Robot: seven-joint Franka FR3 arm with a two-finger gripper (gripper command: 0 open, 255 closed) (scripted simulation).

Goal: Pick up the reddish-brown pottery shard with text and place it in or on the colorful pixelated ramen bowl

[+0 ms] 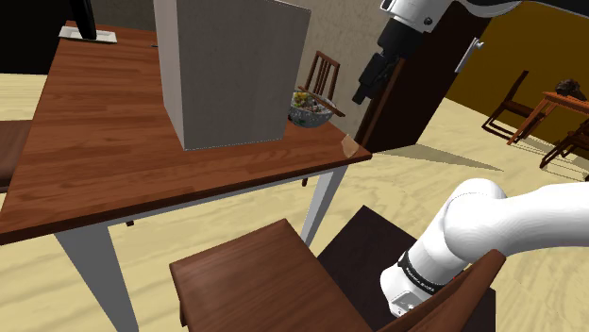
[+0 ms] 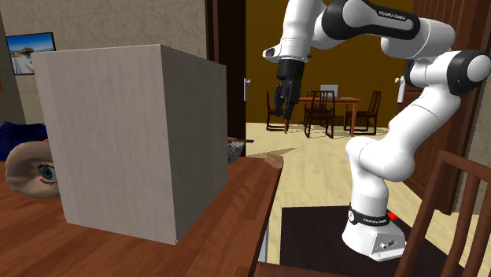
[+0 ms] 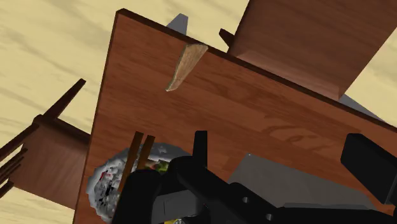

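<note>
Hanging above the wooden table (image 3: 254, 108) with fingers apart and empty, the gripper (image 3: 286, 159) has the pottery shard (image 3: 186, 67) ahead near the corner, its long axis pointing toward the table edge.

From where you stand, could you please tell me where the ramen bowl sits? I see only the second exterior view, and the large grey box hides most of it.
Observer: In the shoulder view the ramen bowl stands close beside the grey box, at the edge of the table on that view's right.
Operator: Thank you. Does the pottery shard touch the bowl?
Observer: No. The pottery shard lies apart from it, at the table's corner.
Operator: Is anything in the bowl?
Observer: Yes, the wrist view shows two brown chopsticks resting in it.
</note>
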